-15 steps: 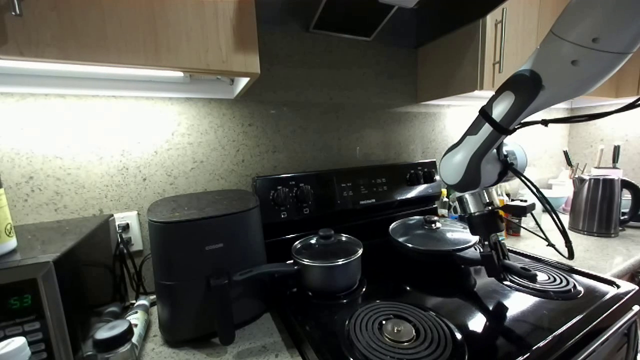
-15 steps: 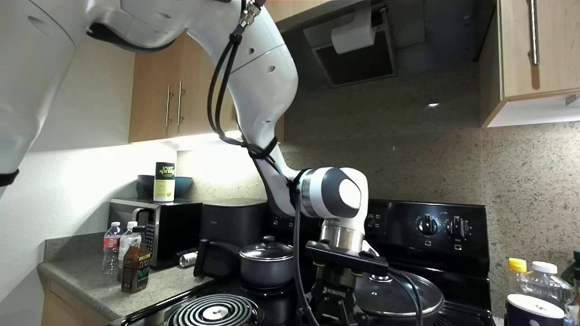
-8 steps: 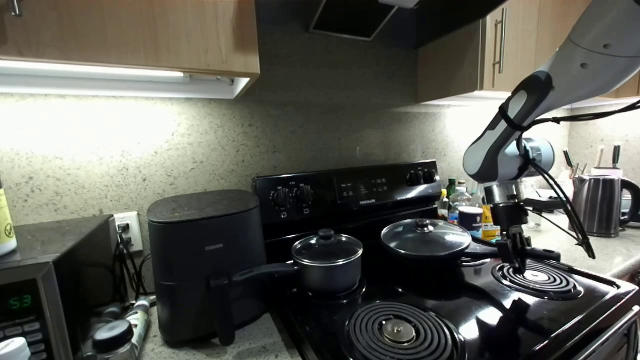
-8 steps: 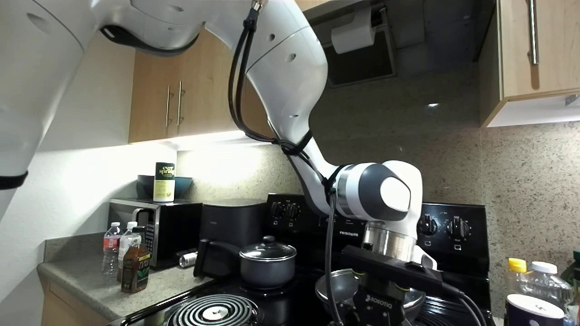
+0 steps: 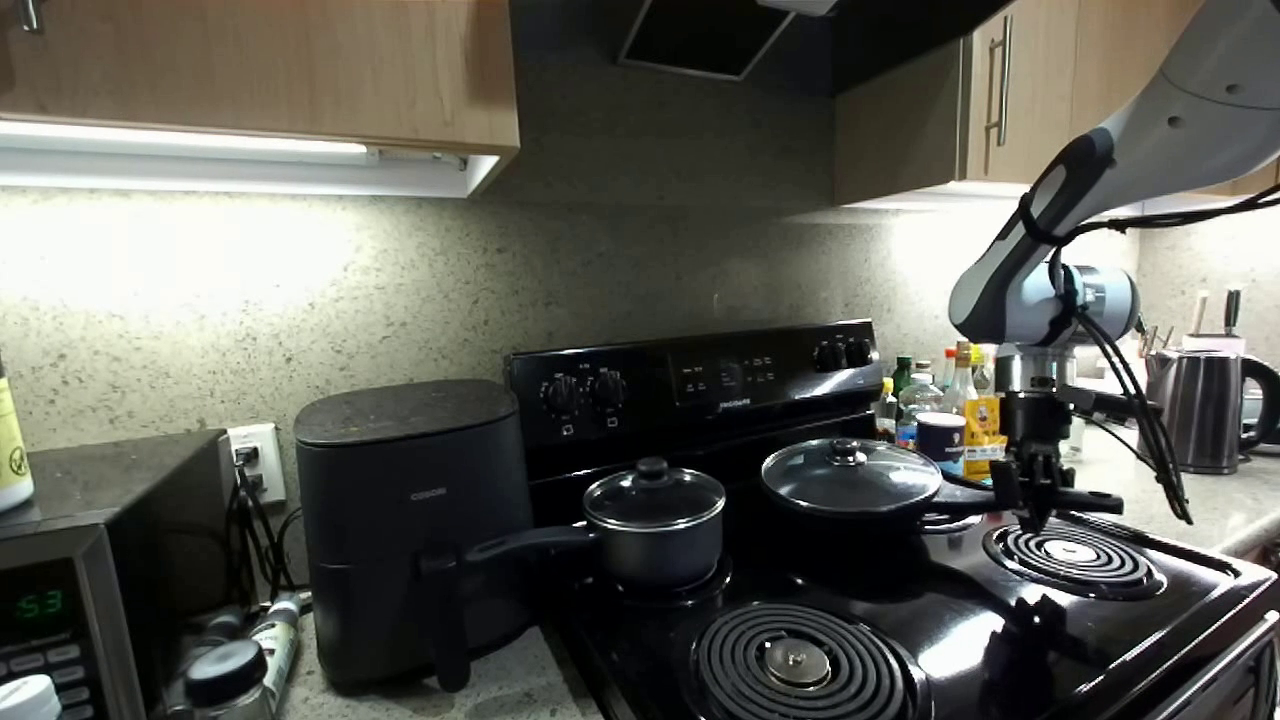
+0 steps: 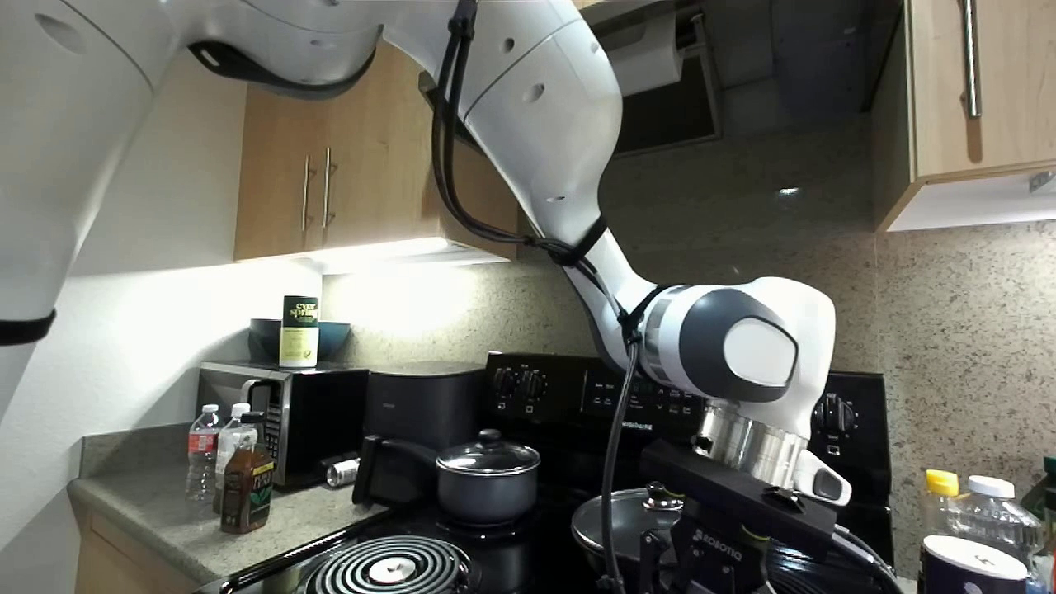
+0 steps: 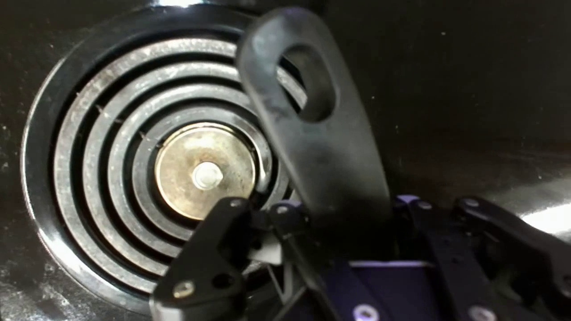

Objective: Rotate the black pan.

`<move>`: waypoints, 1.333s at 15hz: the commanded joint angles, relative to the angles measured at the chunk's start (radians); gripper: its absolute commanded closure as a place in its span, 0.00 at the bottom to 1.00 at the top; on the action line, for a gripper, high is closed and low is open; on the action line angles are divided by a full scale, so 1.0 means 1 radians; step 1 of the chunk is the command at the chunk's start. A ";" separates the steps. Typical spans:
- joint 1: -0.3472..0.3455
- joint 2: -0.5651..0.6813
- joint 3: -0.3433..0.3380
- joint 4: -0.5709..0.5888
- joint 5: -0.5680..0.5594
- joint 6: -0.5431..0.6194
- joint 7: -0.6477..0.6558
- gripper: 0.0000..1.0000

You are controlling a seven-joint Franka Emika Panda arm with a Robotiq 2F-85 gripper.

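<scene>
The black pan, with its shiny domed lid and knob, sits at the back of the stove. It also shows in an exterior view, partly behind the arm's cable and gripper. Its long straight handle crosses the wrist view, with the holed end over a coil burner. My gripper is around the handle near its outer half, pointing down at a slight tilt. In the wrist view, my gripper has one finger close against each side of the handle. The finger pads are in dark shadow. The fingertips are out of sight in an exterior view.
The smaller black saucepan with its lid stands left of the pan. A coil burner lies below the handle. A black air fryer is at the stove's left. Bottles and a mug and a kettle stand beyond.
The pan's handle has swung right and toward the back with my gripper, and the lid has shifted slightly left. In the last half second my gripper has turned slightly.
</scene>
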 commanded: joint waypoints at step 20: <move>-0.072 -0.007 -0.048 0.002 0.206 0.000 -0.028 1.00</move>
